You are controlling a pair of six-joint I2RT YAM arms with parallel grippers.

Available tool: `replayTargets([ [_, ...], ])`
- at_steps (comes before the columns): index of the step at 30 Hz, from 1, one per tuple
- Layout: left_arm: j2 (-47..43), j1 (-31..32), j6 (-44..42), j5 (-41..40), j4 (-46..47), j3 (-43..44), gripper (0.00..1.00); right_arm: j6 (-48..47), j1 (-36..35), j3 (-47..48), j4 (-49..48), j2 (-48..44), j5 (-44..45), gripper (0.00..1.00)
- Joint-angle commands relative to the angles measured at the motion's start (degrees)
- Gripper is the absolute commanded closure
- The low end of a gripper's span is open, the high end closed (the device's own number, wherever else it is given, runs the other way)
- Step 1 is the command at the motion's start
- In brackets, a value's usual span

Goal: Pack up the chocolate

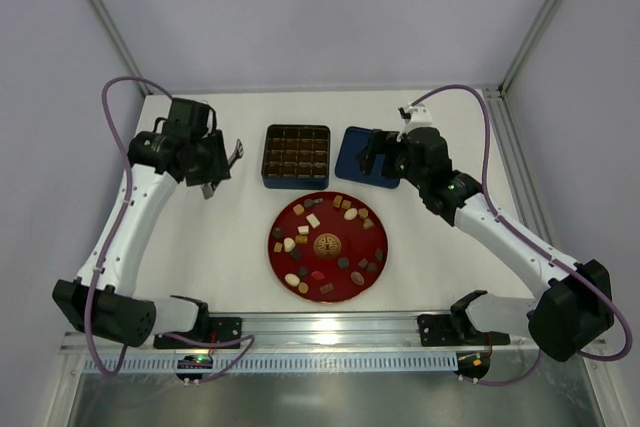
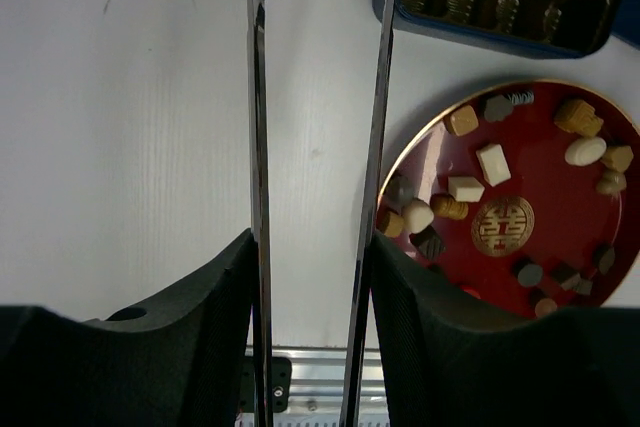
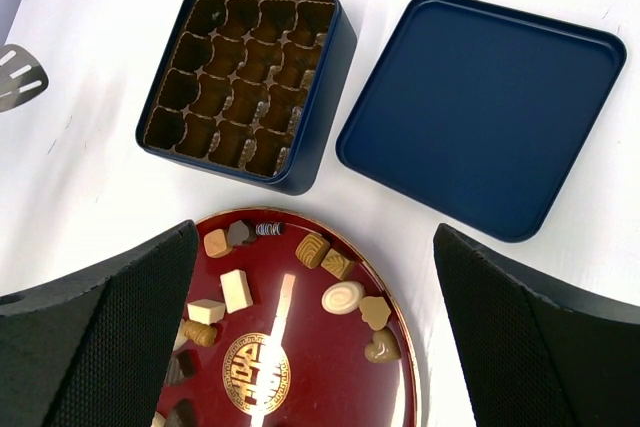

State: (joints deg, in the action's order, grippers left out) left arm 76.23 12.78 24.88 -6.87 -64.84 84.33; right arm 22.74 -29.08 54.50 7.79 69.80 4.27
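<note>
Top external view: chocolate [image 1: 314, 220] lies on the red plate [image 1: 375, 269]; both end effectors, left [image 1: 224, 162] and right [image 1: 374, 156], are spread apart, the left holding metal tongs, the right holding nothing.

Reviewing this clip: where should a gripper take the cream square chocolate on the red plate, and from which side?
Grip the cream square chocolate across its two flat opposite sides, coming straight down from above. It lies flat on the red plate with bare plate around it, so fingers likely fit.

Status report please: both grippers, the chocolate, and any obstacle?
Left gripper jaws part open, holding metal tongs, left of box. Right gripper jaws open, empty, above lid. Chocolate all on red plate; box cells empty. No obstacle seen.
</note>
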Motion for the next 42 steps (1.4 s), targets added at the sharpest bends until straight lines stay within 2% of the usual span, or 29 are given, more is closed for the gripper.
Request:
replayTargets([
  [1,-4.33,3.91,0.16,2.13,-3.19,2.24,0.53,0.37,-0.01,2.89,-0.41,-0.1,0.12,0.0],
  [11,-7.67,16.66,3.68,5.29,-7.32,1.89,0.55,0.9,-0.01,1.4,1.52,-2.38,1.18,0.0],
  [16,-7.67,24.03,5.52,4.68,-8.29,0.48,0.57,1.08,0.08,0.78,2.32,-3.35,1.53,0.0],
  [24,-6.18,32.39,8.07,3.71,-7.14,-3.29,0.56,1.95,-0.01,-0.36,2.75,-4.58,1.26,0.0],
  [31,-5.65,34.25,9.48,3.45,-4.42,-7.69,0.56,2.57,0.08,-1.41,2.49,-5.46,0.83,0.0],
  [42,-2.49,34.86,9.31,3.54,-1.78,-9.54,0.56,2.66,-0.01,-2.55,1.88,-5.73,0.3,0.0],
])
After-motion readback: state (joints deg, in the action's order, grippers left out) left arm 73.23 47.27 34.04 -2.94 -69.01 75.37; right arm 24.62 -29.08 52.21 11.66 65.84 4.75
